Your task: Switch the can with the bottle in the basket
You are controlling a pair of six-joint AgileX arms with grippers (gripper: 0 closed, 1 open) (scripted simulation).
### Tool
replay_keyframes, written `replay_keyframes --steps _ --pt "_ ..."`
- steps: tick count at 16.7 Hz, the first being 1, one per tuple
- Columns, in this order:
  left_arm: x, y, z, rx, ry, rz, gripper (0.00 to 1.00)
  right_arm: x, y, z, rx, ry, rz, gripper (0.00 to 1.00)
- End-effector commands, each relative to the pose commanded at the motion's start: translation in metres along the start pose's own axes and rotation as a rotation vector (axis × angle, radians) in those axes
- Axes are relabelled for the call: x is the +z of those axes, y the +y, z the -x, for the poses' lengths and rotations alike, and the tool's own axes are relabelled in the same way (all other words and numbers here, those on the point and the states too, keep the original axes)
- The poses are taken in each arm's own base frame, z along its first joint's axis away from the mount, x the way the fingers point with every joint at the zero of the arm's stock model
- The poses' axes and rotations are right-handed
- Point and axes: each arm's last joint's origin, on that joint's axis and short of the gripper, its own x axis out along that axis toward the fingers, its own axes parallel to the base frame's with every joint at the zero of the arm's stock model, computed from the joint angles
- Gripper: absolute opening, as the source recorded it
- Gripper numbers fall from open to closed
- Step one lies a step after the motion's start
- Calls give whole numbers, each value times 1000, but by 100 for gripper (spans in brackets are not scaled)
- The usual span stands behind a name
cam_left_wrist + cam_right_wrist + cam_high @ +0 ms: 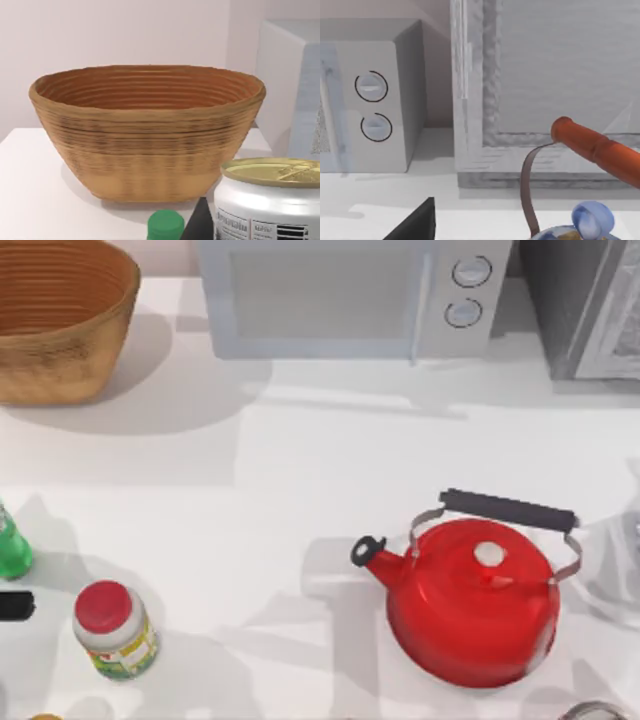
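The can (270, 200), white with a gold top, stands close before the left wrist camera beside the green cap of the bottle (165, 225), and the bottle (10, 545) stands at the table's left edge. The empty wicker basket (60, 315) sits at the far left corner, well apart from both. A dark tip of the left gripper (15, 606) shows between bottle and red-lidded jar (115, 630); whether either gripper is open cannot be told.

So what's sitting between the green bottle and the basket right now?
Nothing: in the top view, bare white table separates the bottle from the basket. The left wrist view also shows bare surface before the basket.
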Motion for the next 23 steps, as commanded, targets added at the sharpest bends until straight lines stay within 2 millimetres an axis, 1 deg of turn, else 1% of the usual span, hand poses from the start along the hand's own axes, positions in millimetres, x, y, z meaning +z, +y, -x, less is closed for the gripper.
replay_keyframes --steps 2,4,7,9,11,13,14,16,18,19,21,23 --pt "12 -2 -3 -41 -11 -1 0 0 0 0 0 0 0 100" --pt "30 -5 -10 -111 -24 -2 0 0 0 0 0 0 0 100" --pt "62 -14 -31 -264 -42 -7 0 0 0 0 0 0 0 100" --pt "82 -23 -55 -389 -53 -10 0 0 0 0 0 0 0 100" --pt "97 -35 -87 -526 -64 -13 0 0 0 0 0 0 0 100" --pt "104 -51 -124 -670 -73 -16 0 0 0 0 0 0 0 100" --pt "103 -60 -144 -743 -75 -17 0 0 0 0 0 0 0 100" --pt "92 -81 -184 -887 -74 -17 0 0 0 0 0 0 0 100" --pt "68 -103 -221 -1026 -66 -15 0 0 0 0 0 0 0 100" --pt "52 -115 -237 -1092 -60 -13 0 0 0 0 0 0 0 100" --pt "13 -137 -264 -1214 -44 -9 0 0 0 0 0 0 0 100" --pt "-30 -155 -282 -1320 -26 -4 0 0 0 0 0 0 0 100"
